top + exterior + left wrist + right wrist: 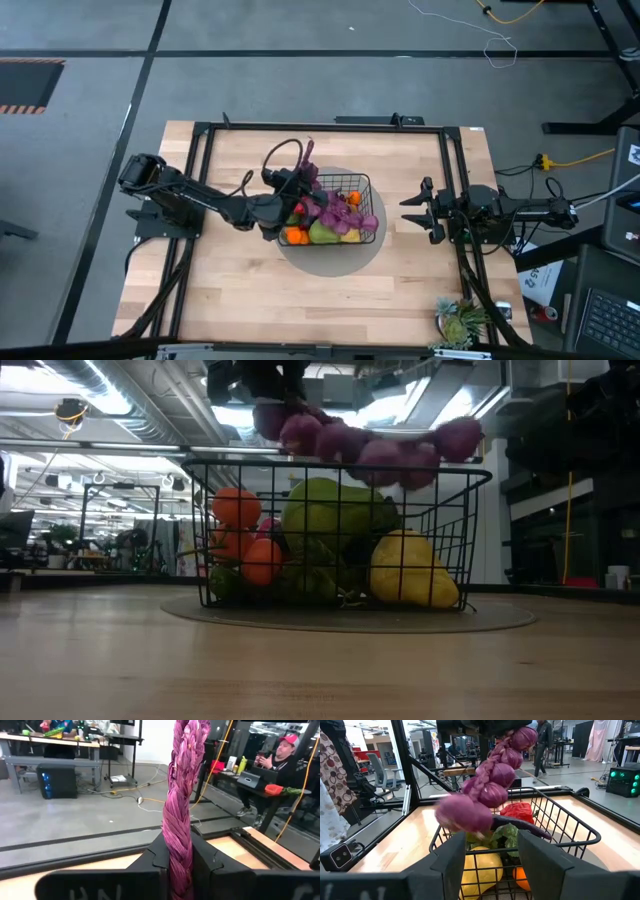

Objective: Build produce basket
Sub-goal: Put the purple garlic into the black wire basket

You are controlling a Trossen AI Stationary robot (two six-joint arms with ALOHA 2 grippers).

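**Last item going into the basket**

Starting at the table's 9 o'clock side in the high view, we see the left gripper (285, 190) reaching over the far-left rim of the basket (368, 184). Its fingers (155, 857) are pinched on the braided end of the purple string (182, 810), and the bulbs of that string hang in a row over the basket's top edge, not yet resting inside. The basket itself sits at the table's centre on a round grey mat (330, 262).

Moving right, we judge the task nearly done: an orange (237, 508), a green pear (325, 510), a yellow pear (408, 568) and a red pepper (517, 811) already lie inside. What is left, as far as we can see, is lowering and releasing the string.

At 3 o'clock the right gripper (415, 213) waits just outside the basket, fingers spread and empty. A potted plant (462, 322) stands near 5 o'clock.

The pile hides whatever lies at the bottom. We cannot tell whether the hanging bulbs touch the rim.
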